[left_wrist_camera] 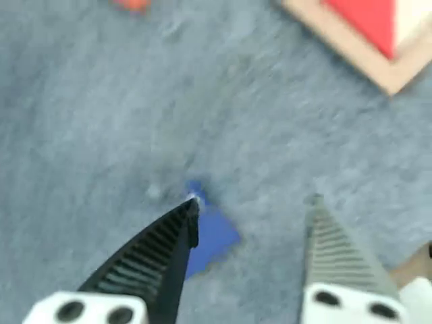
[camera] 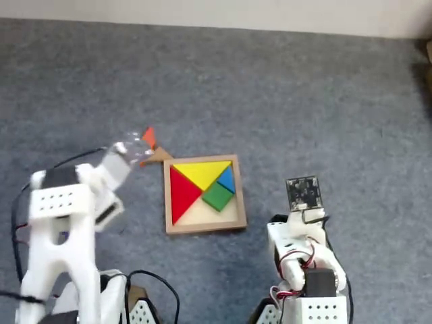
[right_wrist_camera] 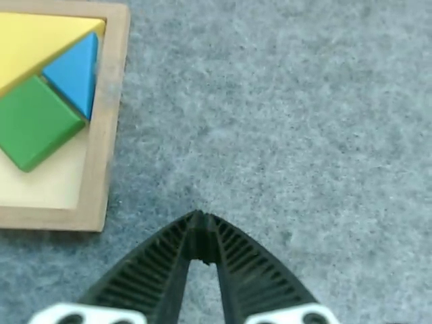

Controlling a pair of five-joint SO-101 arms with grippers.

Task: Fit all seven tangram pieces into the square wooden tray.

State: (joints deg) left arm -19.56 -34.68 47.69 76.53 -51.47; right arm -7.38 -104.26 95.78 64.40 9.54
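The square wooden tray (camera: 239,202) lies mid-table and holds a yellow triangle (camera: 199,173), a red triangle (camera: 181,194), a small blue triangle (camera: 227,180) and a green square (camera: 217,196). My left gripper (left_wrist_camera: 254,201) hangs open just above the carpet, left of the tray. A dark blue piece (left_wrist_camera: 214,233) lies between its fingers, against the black finger (left_wrist_camera: 165,250). An orange piece (camera: 149,137) and a tan piece (camera: 159,156) lie close to the left gripper (camera: 137,152). My right gripper (right_wrist_camera: 200,237) is shut on nothing over bare carpet, right of the tray (right_wrist_camera: 108,135).
Grey carpet covers the table. The left arm's white body (camera: 61,223) stands at the near left and the right arm's base (camera: 307,270) at the near right. Cables trail along the front edge.
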